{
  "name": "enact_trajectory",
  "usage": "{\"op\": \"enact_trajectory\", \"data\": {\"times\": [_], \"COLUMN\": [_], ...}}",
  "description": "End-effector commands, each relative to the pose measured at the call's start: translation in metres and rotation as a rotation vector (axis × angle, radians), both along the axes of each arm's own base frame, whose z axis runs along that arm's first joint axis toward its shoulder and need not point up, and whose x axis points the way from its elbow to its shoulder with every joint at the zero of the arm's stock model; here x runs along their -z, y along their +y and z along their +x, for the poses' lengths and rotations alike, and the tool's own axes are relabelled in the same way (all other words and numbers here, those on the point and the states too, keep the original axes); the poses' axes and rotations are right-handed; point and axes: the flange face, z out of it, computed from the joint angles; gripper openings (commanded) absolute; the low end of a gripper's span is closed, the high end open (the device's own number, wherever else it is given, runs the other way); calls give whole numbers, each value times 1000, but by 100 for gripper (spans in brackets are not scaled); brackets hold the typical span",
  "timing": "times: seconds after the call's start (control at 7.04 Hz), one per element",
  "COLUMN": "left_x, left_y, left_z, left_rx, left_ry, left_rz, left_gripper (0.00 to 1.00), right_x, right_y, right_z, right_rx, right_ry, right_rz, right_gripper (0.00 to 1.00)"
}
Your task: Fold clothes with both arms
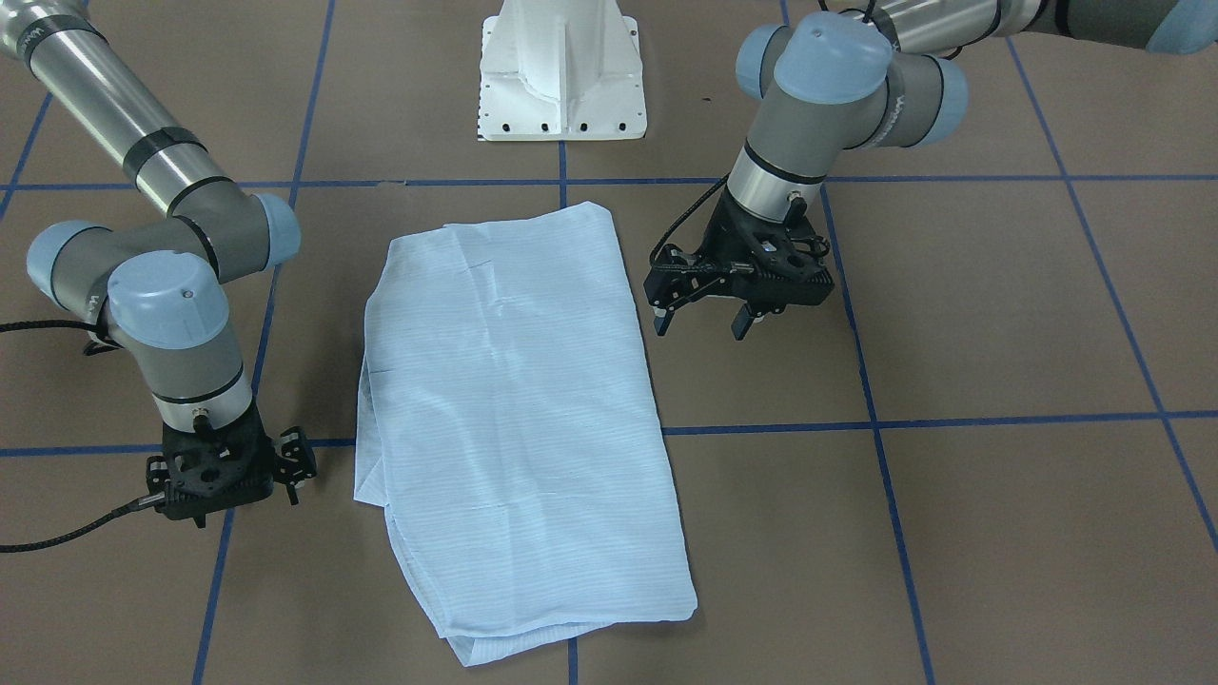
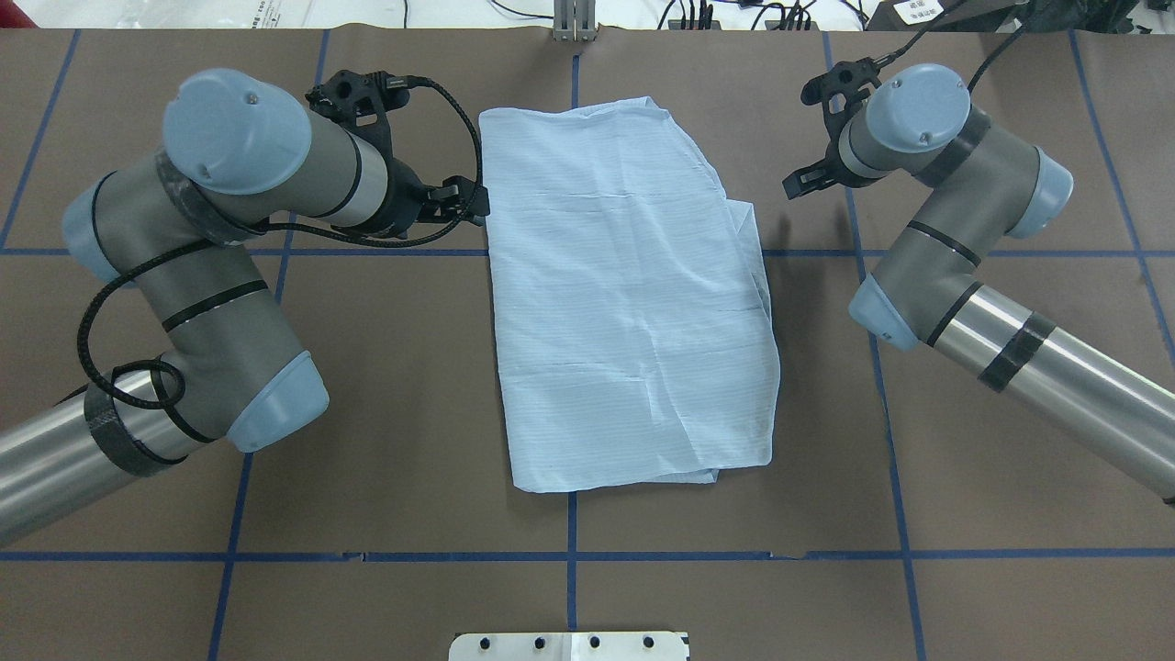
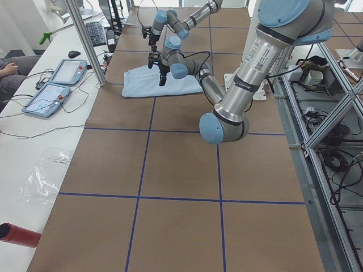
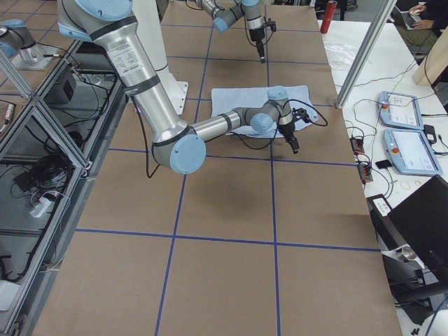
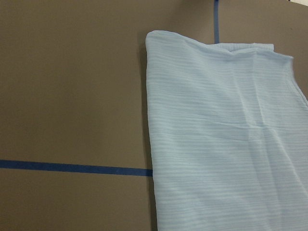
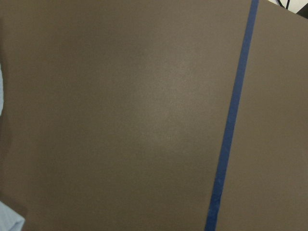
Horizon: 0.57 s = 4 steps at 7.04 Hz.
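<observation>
The light blue striped shirt (image 1: 519, 409) lies folded into a long rectangle in the middle of the brown table, also seen from overhead (image 2: 624, 303). No collar or buttons show. My left gripper (image 1: 702, 323) hovers open and empty beside the shirt's edge on my left (image 2: 464, 200). Its wrist view shows the shirt's far corner (image 5: 226, 144). My right gripper (image 1: 224, 480) is low over the table, beside the shirt's other long edge and apart from it (image 2: 808, 156). Its jaws look spread and empty. Its wrist view shows bare table and a sliver of shirt (image 6: 7, 219).
The white pedestal base (image 1: 561, 86) stands at the robot's side of the table. Blue tape lines (image 1: 913, 420) grid the brown surface. In the left side view, two control pendants (image 3: 54, 85) and a red cylinder (image 3: 17, 233) lie on the white bench beside the table.
</observation>
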Motion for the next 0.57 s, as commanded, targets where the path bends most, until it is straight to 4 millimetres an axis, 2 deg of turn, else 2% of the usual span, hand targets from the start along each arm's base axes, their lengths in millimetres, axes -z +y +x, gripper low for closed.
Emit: {"op": "enact_trajectory", "data": {"times": [0.0,0.14,0.28,0.43], "left_x": [3,11,14,20], "left_y": [0,12,43,79], "left_z": [-1,0,21,49], "left_rx": [-1,-22,-51,-70], "left_ry": [6,24,77,112], "left_rz": [1,2,-101,-190], "left_gripper": [100,100,100,100], "right_x": [38,48,43,55], "right_y": [-4,8,27,48], "right_z": [-3,5,17,27], "right_rx": [31,57,61,87], "right_ry": [-110,-144,-158,-170], "right_rz": [-25,-28,-59,-129], "right_gripper": [100,100,100,100]}}
